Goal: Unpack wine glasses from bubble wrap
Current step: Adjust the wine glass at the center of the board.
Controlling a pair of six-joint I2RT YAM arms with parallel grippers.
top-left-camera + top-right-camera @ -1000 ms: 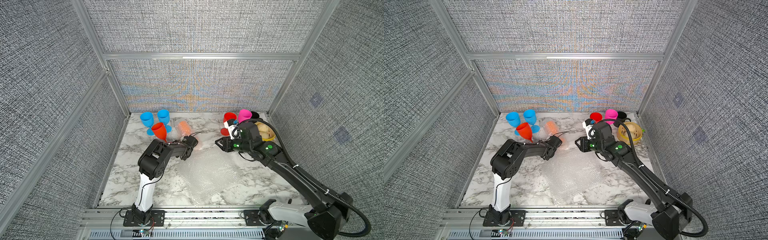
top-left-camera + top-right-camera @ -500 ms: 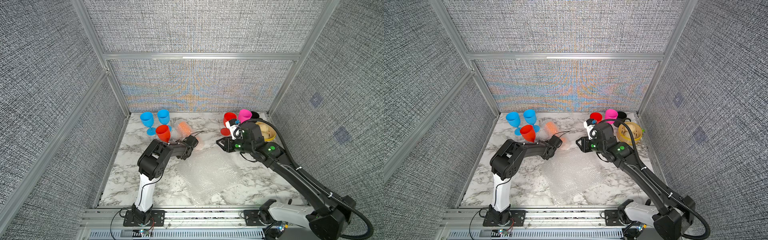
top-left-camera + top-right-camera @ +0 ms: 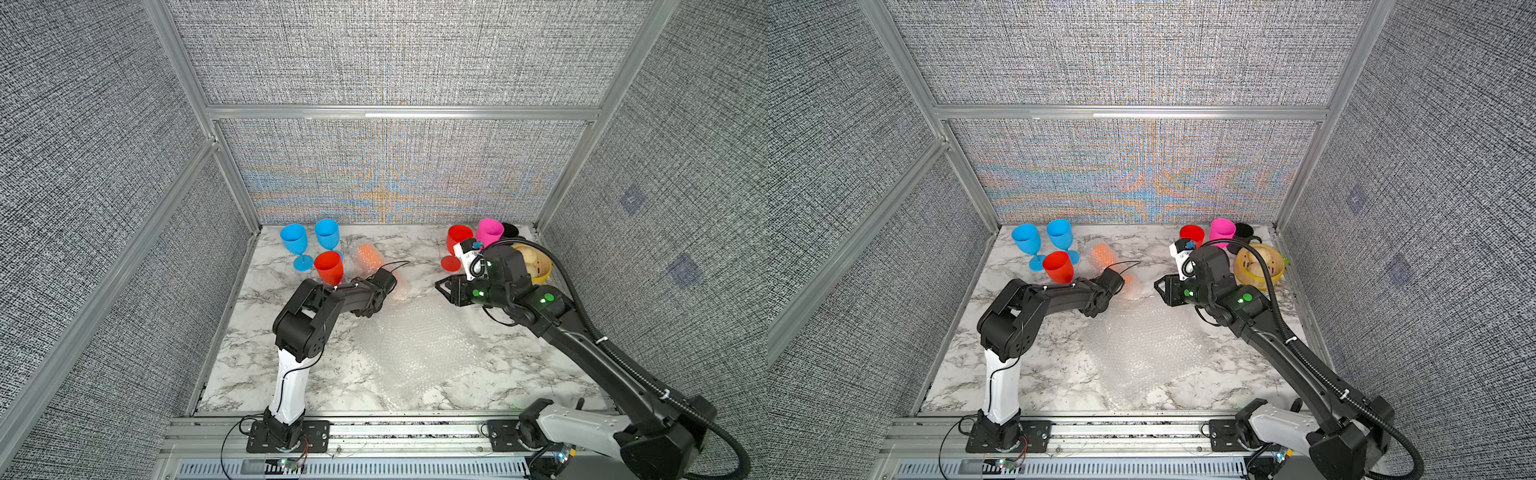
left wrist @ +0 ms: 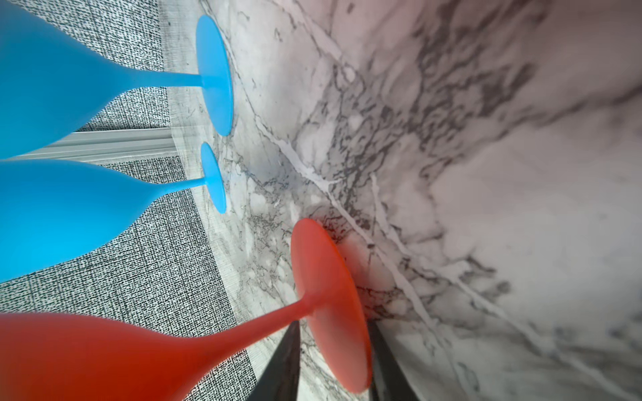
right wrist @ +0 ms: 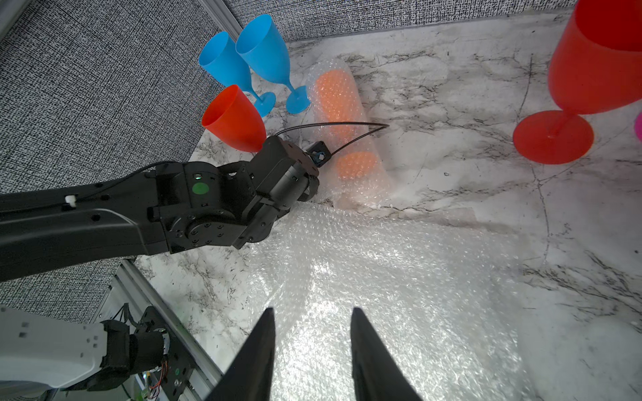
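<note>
Broadly, grey woven wall panels point(image 3: 374, 54) in aluminium framing point(image 3: 399, 111) enclose the marbled table point(image 3: 257, 365), whose middle a flat bubble wrap sheet point(image 3: 419, 345) covers towards the front edge. Near the back edge the orange goblet point(image 3: 368, 257) lies rolled in its own wrap, beside a red goblet point(image 3: 329, 267) and two blue goblets point(image 3: 294, 241) standing by the back left corner. The left gripper point(image 4: 333, 324) has its fingers parted either side of the red goblet's foot, not pinching it; the right gripper point(image 5: 311, 309), fingers spread and empty, hangs over the sheet.
</note>
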